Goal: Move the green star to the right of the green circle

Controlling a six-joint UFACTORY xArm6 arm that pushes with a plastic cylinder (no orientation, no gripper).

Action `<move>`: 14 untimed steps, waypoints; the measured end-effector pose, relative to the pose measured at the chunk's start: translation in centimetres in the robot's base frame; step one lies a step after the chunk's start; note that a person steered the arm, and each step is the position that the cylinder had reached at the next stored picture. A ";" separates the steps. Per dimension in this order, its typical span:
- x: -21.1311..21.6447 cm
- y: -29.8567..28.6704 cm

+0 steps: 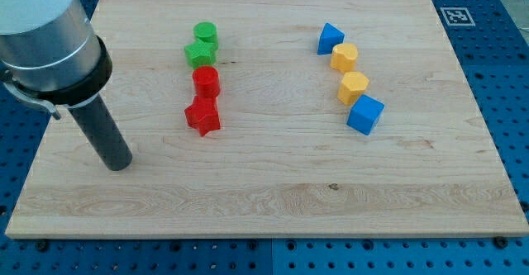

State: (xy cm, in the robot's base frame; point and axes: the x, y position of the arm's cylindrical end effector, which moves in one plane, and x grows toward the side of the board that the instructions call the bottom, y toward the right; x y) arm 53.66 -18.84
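Note:
The green circle (206, 35) sits near the view's top, left of centre. The green star (199, 54) lies just below it, touching it. My tip (119, 163) rests on the board at the view's left, well below and to the left of both green blocks, touching no block.
A red cylinder (206, 82) and a red star (202, 116) continue the column below the green star. On the right, a blue triangle (330, 38), two yellow blocks (344, 57) (353, 86) and a blue cube (365, 114) form a slanted row. The wooden board (273, 201) lies on a blue pegboard.

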 end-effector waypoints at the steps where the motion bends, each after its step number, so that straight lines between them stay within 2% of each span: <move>1: -0.1 0.1; 2: -2.8 -0.2; 5: -14.8 -0.2; 6: -14.9 -0.2; 8: -16.4 5.1; 14: -16.4 12.5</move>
State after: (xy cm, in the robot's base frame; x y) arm 37.22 -6.33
